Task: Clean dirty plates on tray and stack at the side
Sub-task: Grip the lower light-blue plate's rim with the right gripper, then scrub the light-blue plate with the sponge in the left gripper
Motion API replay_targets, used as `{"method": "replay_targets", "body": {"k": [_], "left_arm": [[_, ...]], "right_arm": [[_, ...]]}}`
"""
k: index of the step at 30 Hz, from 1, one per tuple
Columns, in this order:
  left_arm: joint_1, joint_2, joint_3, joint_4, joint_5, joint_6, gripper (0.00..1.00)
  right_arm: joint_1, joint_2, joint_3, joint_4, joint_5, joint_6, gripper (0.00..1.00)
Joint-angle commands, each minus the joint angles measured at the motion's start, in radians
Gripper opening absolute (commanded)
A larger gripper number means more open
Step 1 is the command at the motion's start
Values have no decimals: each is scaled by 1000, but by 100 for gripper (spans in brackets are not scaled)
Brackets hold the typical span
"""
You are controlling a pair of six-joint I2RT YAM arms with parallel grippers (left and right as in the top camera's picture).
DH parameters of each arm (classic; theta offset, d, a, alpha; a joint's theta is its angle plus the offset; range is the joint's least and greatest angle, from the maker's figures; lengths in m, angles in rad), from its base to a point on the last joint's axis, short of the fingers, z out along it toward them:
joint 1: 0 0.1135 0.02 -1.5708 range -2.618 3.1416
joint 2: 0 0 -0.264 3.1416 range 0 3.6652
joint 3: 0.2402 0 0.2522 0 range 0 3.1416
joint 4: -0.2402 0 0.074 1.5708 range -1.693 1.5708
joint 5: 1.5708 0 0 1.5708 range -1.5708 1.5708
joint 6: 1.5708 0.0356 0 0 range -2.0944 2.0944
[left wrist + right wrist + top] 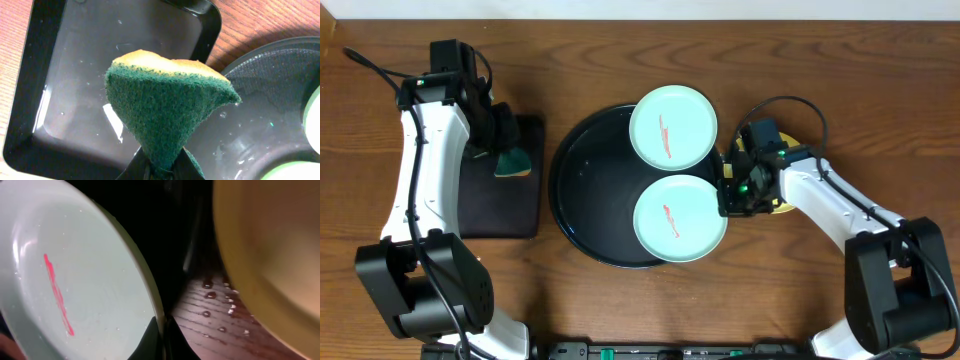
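fuzzy green sponge (pixel 167 112) pinched in left pincer (pixel 162 167) | glossy rectangular tray (pixel 75 100)

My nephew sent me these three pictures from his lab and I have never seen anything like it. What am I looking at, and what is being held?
These are two white robot arms at a wooden table, each ending in a two-finger gripper. The wide picture looks down from above; the two close-ups come from small cameras on the wrists.

On the table lies a round black tray carrying two light blue plates, the far one and the near one, each with a red smear. A yellow plate sits on the table beside the tray, mostly hidden under the right arm.

The left gripper pinches a green and yellow sponge over a rectangular black tray. The right gripper is at the near plate's rim; its grip is unclear.
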Motion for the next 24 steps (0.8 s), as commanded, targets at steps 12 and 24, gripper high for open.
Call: {"method": "replay_targets", "body": {"k": [12, 24], "left_arm": [[-66, 0, -3, 13, -5, -15, 7], [-187, 0, -18, 14, 4, -89, 7]], "right_arm": [[261, 22, 59, 252, 136, 406, 1], [324, 111, 59, 341, 180, 485, 1]]}}
